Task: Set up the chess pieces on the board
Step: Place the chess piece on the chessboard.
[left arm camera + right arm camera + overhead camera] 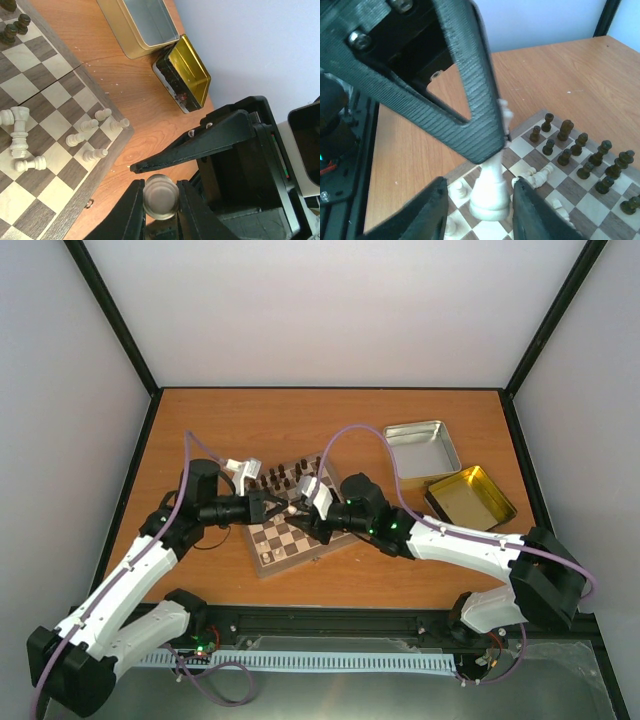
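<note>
The board point(283, 543) lies mid-table, with dark chessmen point(580, 150) standing along its far rows. Several cream chess pieces point(85, 137) stand or lie near its corner. My left gripper point(160, 186) is shut on a tall cream piece point(160, 197), seen base-on between its fingers. In the right wrist view that same piece point(492, 192) hangs over the board's corner, its top behind the left gripper's ribbed finger point(470, 115). My right gripper point(479, 184) stands open around the piece's base, a gap showing on each side. From above, both grippers meet over the board point(297, 506).
A silver tin point(422, 448) stands open at the back right, with a gold-lined tin point(471, 497) beside it. The right gripper's black finger point(200, 145) crosses just above the left gripper's jaws. Bare wooden table point(200, 420) surrounds the board.
</note>
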Robot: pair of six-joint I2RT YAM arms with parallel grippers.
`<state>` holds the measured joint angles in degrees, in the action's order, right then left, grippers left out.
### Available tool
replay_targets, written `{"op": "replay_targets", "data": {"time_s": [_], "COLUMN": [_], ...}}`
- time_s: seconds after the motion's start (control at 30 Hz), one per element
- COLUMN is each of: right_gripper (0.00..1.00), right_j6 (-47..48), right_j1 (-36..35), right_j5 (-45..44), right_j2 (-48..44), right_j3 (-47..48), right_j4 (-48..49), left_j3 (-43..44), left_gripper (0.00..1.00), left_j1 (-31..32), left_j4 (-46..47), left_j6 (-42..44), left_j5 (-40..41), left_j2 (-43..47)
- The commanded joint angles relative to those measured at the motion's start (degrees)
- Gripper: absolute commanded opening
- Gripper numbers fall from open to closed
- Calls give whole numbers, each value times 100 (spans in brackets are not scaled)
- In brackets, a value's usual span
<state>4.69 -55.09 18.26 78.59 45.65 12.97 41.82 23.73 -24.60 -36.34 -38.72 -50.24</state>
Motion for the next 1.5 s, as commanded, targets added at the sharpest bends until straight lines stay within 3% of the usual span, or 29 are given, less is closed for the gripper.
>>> {"op": "replay_targets", "data": {"time_s": [0.0, 0.1, 0.27, 0.53, 0.9, 1.13, 1.47], "right_gripper": [50, 66, 75, 76, 75, 75, 75], "right_j6": [-173, -376, -811, -2450, -3876, -4216, -4256], "right_j1": [-18, -9, 23, 171, 374, 804, 912], "right_j5": [-2, -198, -738, -2273, -3292, -3187, -3045], "right_j2": [97, 135, -49, -17, 130, -83, -27], "right_j3": [244, 285, 30, -168, -428, -820, -838], "right_j4": [-345, -524, -617, -1109, -1445, -1362, -1353], "left_j3": [100, 156, 262, 110, 62, -137, -471], "left_gripper": [5, 5, 6, 7, 4, 5, 6], "left_j1": [-26, -26, -26, 220, 2286, 3064, 3156], "left_j4": [126, -11, -542, -692, -492, -50, 664], "left_j6": [249, 407, 766, 975, 431, 487, 451], "left_j5": [85, 537, 1999, 3202, 5043, 5089, 4582], "left_j2": [-39, -15, 12, -220, -1049, -1554, -2033]}}
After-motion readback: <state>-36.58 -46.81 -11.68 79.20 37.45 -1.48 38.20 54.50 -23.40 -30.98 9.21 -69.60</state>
